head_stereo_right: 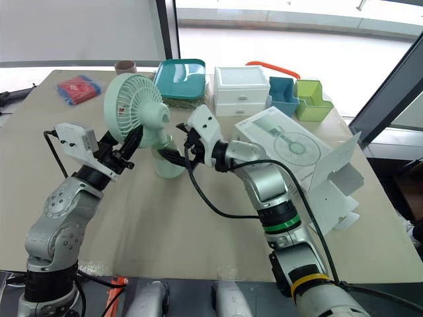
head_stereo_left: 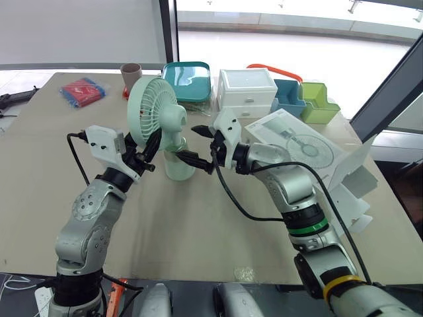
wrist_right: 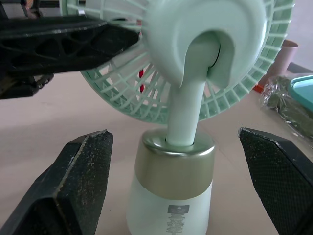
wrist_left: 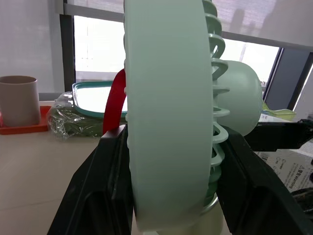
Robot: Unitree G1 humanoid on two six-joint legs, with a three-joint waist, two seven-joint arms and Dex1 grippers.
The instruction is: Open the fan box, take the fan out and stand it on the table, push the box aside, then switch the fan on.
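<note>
Left wrist view: left gripper [wrist_left: 173,147] clamps the ribbed plastic fan [wrist_left: 166,98]. Right wrist view: right gripper [wrist_right: 173,134] wide open, near the gold-collared base [wrist_right: 173,169].

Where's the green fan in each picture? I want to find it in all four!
Left eye view: the fan stands upright, left of middle.
Right eye view: the fan is left of middle again, a bit nearer the edge.
Left wrist view: the fan is seen edge-on, big and central.
Right wrist view: the fan is seen from behind, with its stem and base central.
Shared landmark: the brown cup beyond the fan.
</note>
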